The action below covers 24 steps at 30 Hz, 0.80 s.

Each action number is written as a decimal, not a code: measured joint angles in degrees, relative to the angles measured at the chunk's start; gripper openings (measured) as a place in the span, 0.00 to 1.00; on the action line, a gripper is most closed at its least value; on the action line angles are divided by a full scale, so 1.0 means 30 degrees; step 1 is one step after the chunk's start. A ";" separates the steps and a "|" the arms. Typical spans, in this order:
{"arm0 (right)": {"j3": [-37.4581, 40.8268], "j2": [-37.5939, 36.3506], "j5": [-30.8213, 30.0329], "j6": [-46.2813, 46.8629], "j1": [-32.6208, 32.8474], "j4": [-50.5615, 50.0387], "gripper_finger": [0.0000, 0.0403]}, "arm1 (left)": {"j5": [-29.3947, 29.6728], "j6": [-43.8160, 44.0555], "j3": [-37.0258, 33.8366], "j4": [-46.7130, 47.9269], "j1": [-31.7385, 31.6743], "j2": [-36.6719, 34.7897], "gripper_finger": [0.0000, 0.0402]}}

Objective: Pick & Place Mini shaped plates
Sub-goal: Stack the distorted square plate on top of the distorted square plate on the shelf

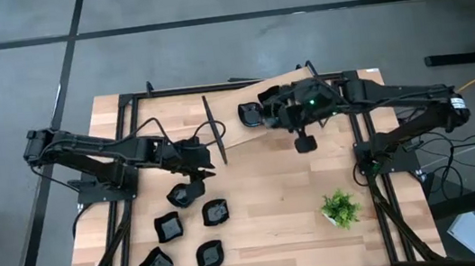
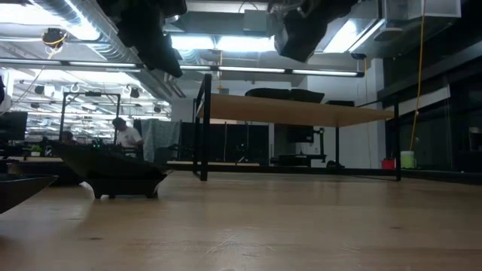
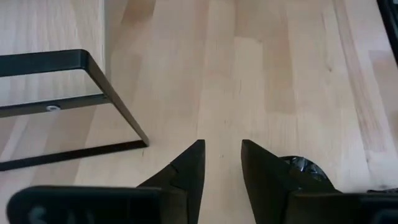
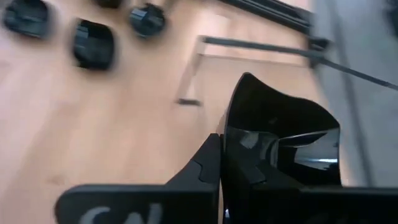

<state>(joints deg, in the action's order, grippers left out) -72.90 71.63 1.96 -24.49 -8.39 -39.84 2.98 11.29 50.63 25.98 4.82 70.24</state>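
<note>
High view shows the right gripper (image 1: 264, 111) over a raised wooden shelf (image 1: 246, 132) at the table's back, fingers clamped on the rim of a glossy black plate (image 1: 250, 113); the right wrist view shows that plate (image 4: 280, 140) pinched upright between them. The left gripper (image 1: 207, 159) hovers above the table (image 1: 273, 201) beside the shelf's black leg (image 3: 118, 106), its fingers (image 3: 189, 171) parted and holding nothing. Five more plates (image 1: 188, 232) sit in a cluster at the front left. A potted plant (image 1: 340, 208) stands front right.
</note>
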 joint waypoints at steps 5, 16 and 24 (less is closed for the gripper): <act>0.0000 -0.0018 -0.3210 -0.0341 -0.0714 -0.0002 0.01 | 0.0052 0.0383 0.0004 -0.0004 0.0000 0.0004 0.24; 0.0007 0.1376 -0.3139 -0.5824 -0.2014 -0.0844 0.01 | 0.0060 0.0548 0.0000 -0.0007 0.0000 0.0001 0.23; 0.0015 0.2193 -0.3448 -0.7538 -0.3140 -0.0994 0.01 | 0.0091 0.0540 0.0000 -0.0007 0.0000 0.0001 0.23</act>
<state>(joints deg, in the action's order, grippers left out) -72.86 78.21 -8.38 -47.11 -17.81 -42.82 3.25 12.91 50.63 25.96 4.82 70.24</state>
